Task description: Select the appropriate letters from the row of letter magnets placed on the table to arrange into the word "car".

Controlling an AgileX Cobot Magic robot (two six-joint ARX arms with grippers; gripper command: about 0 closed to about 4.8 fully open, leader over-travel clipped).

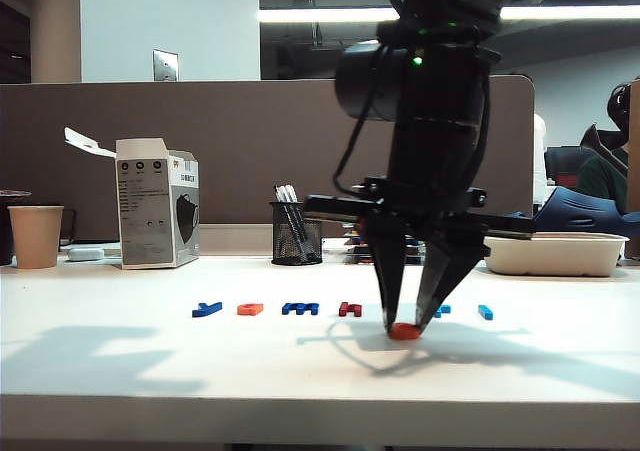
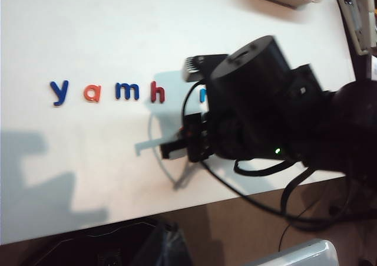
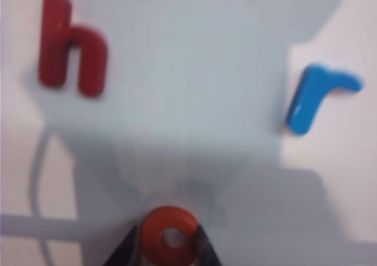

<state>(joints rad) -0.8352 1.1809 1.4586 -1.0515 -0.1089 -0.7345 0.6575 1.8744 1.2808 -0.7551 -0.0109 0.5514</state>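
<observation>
The right gripper (image 1: 405,328) points straight down at the table (image 1: 120,361), its two dark fingers (image 3: 126,251) clamped on either side of the orange-red "c" (image 3: 169,235), which lies flat on the white top in front of the row of magnets (image 1: 300,309). Just beyond the fingertips, still in the row, sit the dark-red "h" (image 3: 70,45) to one side and the light-blue "r" (image 3: 318,98) to the other, both apart from the gripper. Further along the row from the "h" come the dark-blue "m" (image 2: 126,91), the orange "a" (image 2: 92,92) and the dark-blue "y" (image 2: 59,92).

The left gripper is closed.

The table is smooth and plain white, crossed by the arm's soft shadows. At its back stand a paper cup (image 1: 36,235), a grey-and-white carton (image 1: 155,203), a black mesh pen pot (image 1: 296,233) and a shallow white tray (image 1: 555,254), in front of a brown partition (image 1: 250,141).
</observation>
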